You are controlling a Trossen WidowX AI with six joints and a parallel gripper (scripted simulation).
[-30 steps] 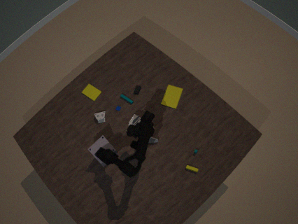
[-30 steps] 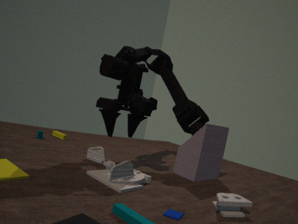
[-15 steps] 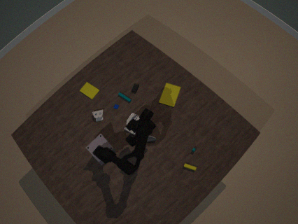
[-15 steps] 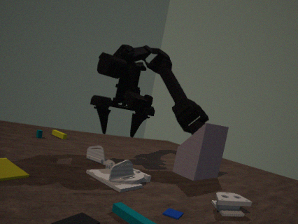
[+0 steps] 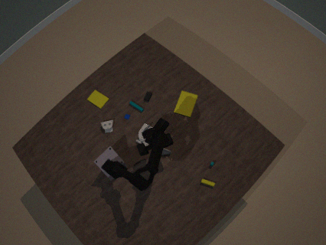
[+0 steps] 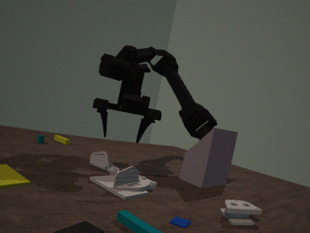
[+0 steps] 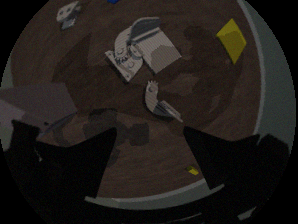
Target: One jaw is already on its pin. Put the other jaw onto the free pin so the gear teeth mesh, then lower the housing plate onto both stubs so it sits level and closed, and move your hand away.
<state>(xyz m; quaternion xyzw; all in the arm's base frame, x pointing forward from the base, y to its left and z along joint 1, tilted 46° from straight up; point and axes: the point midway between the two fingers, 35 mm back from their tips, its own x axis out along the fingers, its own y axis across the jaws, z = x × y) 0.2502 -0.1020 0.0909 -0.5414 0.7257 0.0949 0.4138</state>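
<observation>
The white base [image 6: 102,182] [image 7: 169,46] lies flat on the table. One white jaw [image 6: 126,178] [image 7: 145,28] is on it, its ribbed pad standing up; its gear teeth show near the base's pin end in the wrist view. The loose white jaw [image 5: 165,152] [image 6: 100,160] [image 7: 151,96] lies on the table beside the base, apart from it. The white housing plate [image 5: 107,124] [image 6: 241,206] [image 7: 68,13], with two holes, lies well off to one side, raised on something white below it. My gripper [image 6: 121,139] [image 7: 150,131] is wide open and empty, above the table near the loose jaw.
A pale purple sloped block [image 5: 107,155] [image 6: 211,160] [image 7: 42,102] stands beside the arm. Yellow plates [image 5: 98,99] [image 5: 186,100], a teal bar [image 5: 136,106], a blue tile [image 5: 127,116], a black block [image 5: 148,96] and a small yellow bar [image 5: 208,182] lie around.
</observation>
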